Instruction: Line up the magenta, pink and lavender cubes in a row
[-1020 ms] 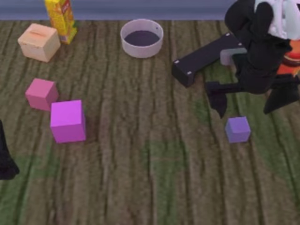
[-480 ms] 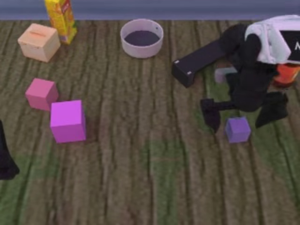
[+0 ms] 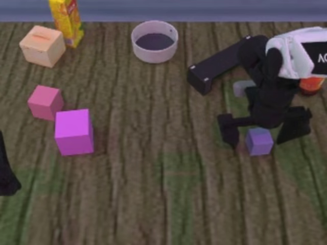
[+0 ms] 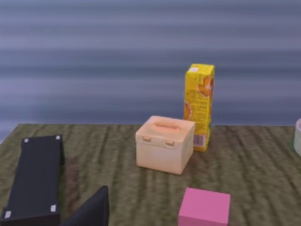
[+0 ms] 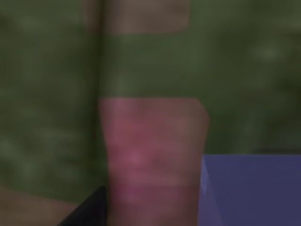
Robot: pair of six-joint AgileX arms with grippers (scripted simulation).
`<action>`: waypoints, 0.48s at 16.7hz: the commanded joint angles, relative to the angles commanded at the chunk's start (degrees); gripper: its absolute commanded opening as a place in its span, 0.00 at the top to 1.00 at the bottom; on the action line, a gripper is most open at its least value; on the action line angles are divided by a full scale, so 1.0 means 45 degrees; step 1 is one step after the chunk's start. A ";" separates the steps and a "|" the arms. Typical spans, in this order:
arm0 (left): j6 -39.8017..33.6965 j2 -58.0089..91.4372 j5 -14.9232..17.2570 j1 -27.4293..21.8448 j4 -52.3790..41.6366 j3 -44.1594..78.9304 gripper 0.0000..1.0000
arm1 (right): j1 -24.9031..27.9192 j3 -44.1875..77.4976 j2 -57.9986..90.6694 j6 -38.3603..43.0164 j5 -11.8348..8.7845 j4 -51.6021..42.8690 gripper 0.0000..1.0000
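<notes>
The small lavender cube sits on the table's right side. My right gripper is open and low over it, one finger on each side. In the right wrist view the lavender cube fills the corner beside a dark fingertip. The large magenta cube and the dusty pink cube stand close together at the left. My left gripper is parked at the left edge, open. The left wrist view shows the pink cube just ahead of it.
A white bowl stands at the back centre and a long black box behind the right arm. A yellow juice carton and a pale peach box stand at the back left. An orange object shows at the right edge.
My right gripper has moved forward and down, from behind the lavender cube to straddling it. The cubes and the left arm have not moved.
</notes>
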 joint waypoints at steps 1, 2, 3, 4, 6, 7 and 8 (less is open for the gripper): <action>0.0000 0.0000 0.0000 0.0000 0.0000 0.0000 0.00 | 0.0000 0.0000 0.0000 0.0000 0.0000 0.0000 0.15; 0.0000 0.0000 0.0000 0.0000 0.0000 0.0000 0.00 | 0.0000 0.0000 0.0000 0.0000 0.0000 0.0000 0.23; 0.0000 0.0000 0.0000 0.0000 0.0000 0.0000 0.00 | 0.0000 0.0000 0.0000 0.0000 0.0000 0.0000 0.30; 0.0000 0.0000 0.0000 0.0000 0.0000 0.0000 0.00 | 0.0000 0.0000 0.0000 0.0000 0.0000 0.0000 0.38; 0.0000 0.0000 0.0000 0.0000 0.0000 0.0000 0.00 | 0.0000 0.0000 0.0000 0.0000 0.0000 0.0000 0.53; 0.0000 0.0000 0.0000 0.0000 0.0000 0.0000 0.00 | 0.0000 0.0000 0.0000 0.0000 0.0000 0.0000 0.60; 0.0000 0.0000 0.0000 0.0000 0.0000 0.0000 0.00 | 0.0000 0.0000 0.0000 0.0000 0.0000 0.0000 0.68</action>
